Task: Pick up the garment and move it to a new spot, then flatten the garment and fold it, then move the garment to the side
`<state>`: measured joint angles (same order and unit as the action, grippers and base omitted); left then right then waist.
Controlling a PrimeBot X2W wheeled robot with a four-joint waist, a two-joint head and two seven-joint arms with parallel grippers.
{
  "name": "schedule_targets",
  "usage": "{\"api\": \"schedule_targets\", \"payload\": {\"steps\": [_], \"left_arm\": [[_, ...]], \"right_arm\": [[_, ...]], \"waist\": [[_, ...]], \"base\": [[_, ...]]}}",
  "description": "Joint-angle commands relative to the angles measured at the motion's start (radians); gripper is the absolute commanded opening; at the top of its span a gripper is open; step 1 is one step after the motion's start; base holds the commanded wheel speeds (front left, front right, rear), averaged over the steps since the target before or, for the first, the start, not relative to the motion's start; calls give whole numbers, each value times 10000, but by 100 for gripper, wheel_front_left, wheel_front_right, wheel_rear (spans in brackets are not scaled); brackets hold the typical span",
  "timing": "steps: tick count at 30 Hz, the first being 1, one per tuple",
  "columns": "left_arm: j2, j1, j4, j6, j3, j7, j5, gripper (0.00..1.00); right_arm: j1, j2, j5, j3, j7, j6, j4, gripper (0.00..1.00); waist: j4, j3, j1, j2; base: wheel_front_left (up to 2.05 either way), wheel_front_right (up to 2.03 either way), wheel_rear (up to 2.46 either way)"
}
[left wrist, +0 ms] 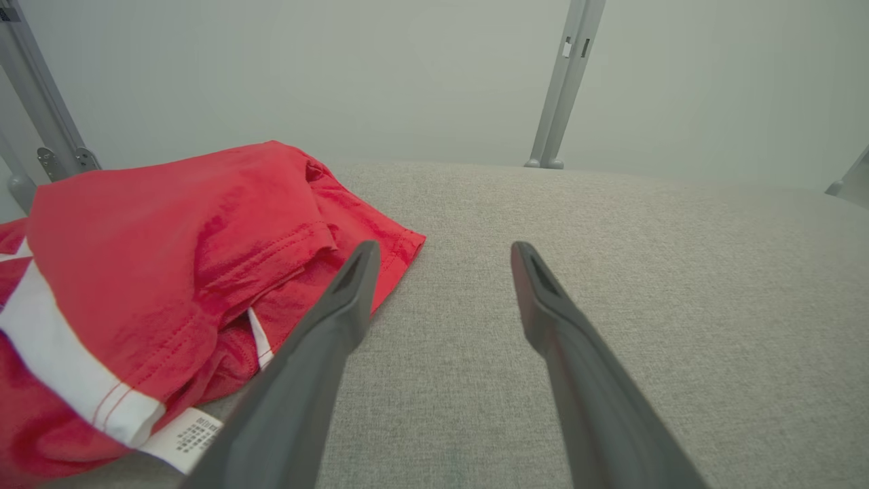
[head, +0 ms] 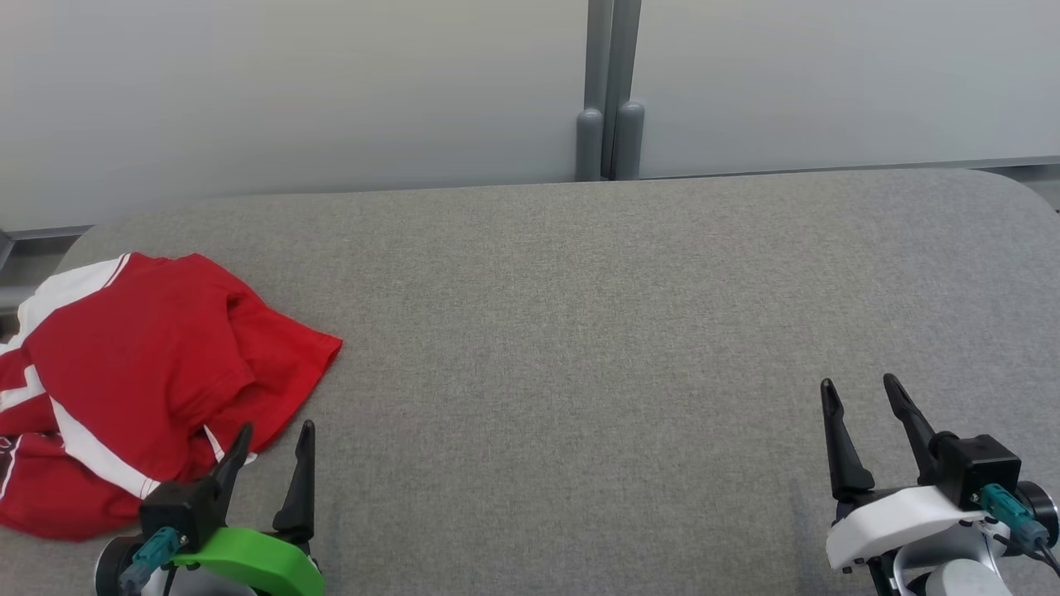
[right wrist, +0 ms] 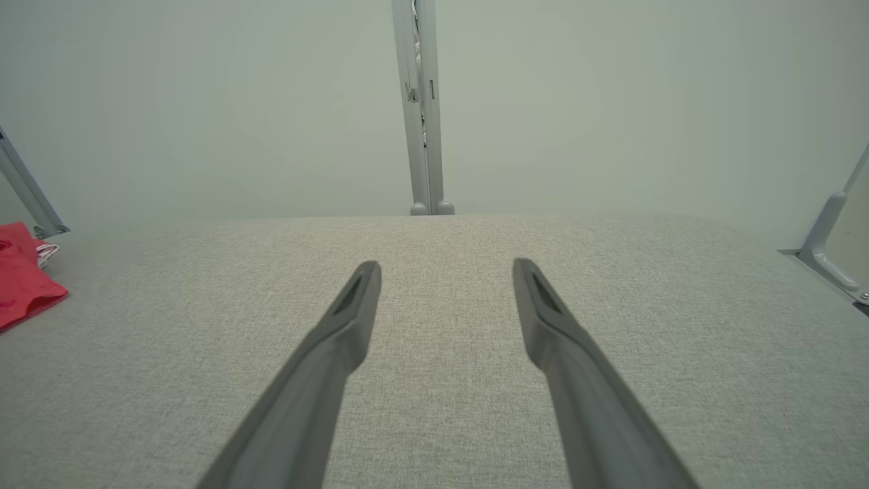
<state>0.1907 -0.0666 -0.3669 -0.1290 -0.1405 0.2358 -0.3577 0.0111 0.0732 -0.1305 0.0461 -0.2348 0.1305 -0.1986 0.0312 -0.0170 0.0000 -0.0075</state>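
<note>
Nearest to me in the head view are my two wrists: the bright green plastic bracket on the left and the white plastic bracket on the right. From them my long dark fingers point away across the grey woven-fabric tabletop.

My left gripper has its jaws spread wide with nothing between them. In the left wrist view my left gripper frames mostly bare cloth tabletop and a red corner of the garment, while its left-hand finger crosses in front of the near hem of the crumpled red garment with white stripes. I cannot tell whether that finger touches the fabric or hangs just over it. A small white printed care label sticks out of the heap close by the base of that finger.

My right gripper is likewise spread apart and empty, well away from the garment on the opposite side of the table. In the right wrist view, my right gripper sits over plain grey cloth.

The garment lies bunched at the table's left end, part of it running past the left edge of the head view. The right wrist view catches one red corner of it.

Beyond the table's rounded far edge stand pale wall panels, joined by a grey upright metal post.
</note>
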Motion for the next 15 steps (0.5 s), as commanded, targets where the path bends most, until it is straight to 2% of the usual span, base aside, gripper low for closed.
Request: {"api": "schedule_targets", "payload": {"steps": [1,15], "left_arm": [[24,34,-30,-28,-13,86,253,100],[166,118,-102,-31,-101,314,1013,100]], "right_arm": [[-40,61,247,-4,-106,3,51,100],[-178,37,1179,121,-330,4,183,100]], "waist": [[0,6,0,67],[-7,-60,0,75]], "base": [[0,0,0],[0,0,0]]}}
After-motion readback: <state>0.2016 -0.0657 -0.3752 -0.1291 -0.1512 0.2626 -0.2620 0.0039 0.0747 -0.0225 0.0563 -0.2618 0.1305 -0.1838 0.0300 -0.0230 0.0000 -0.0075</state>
